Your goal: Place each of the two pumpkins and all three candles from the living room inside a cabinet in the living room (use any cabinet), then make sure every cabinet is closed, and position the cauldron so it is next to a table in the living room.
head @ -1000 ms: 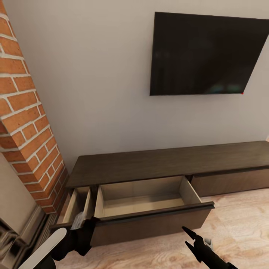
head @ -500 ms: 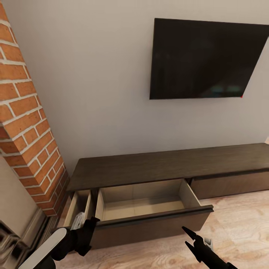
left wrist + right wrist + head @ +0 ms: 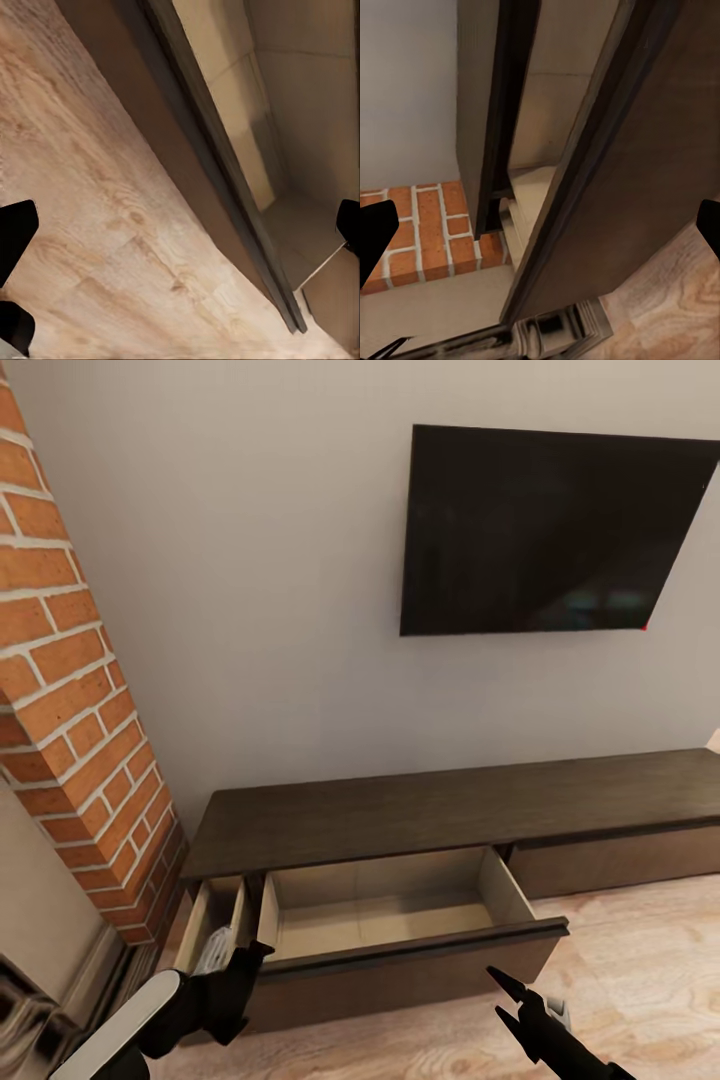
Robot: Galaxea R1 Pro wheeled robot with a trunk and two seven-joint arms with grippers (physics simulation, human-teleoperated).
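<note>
A home living room, probably: wall-mounted television [image 3: 555, 530] above a long dark-brown TV cabinet [image 3: 450, 810], brick chimney column [image 3: 70, 690] alongside, pale wood-plank floor [image 3: 640, 960].

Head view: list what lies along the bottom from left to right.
Brick column → left end effector → narrow open drawer → wide open drawer → right end effector → closed drawer front of the cabinet.

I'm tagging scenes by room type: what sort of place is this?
Most likely a living room: a flat black wall-mounted TV hangs above a long, low dark-brown wooden cabinet with a pale drawer pulled open, beside a red brick column.
</note>
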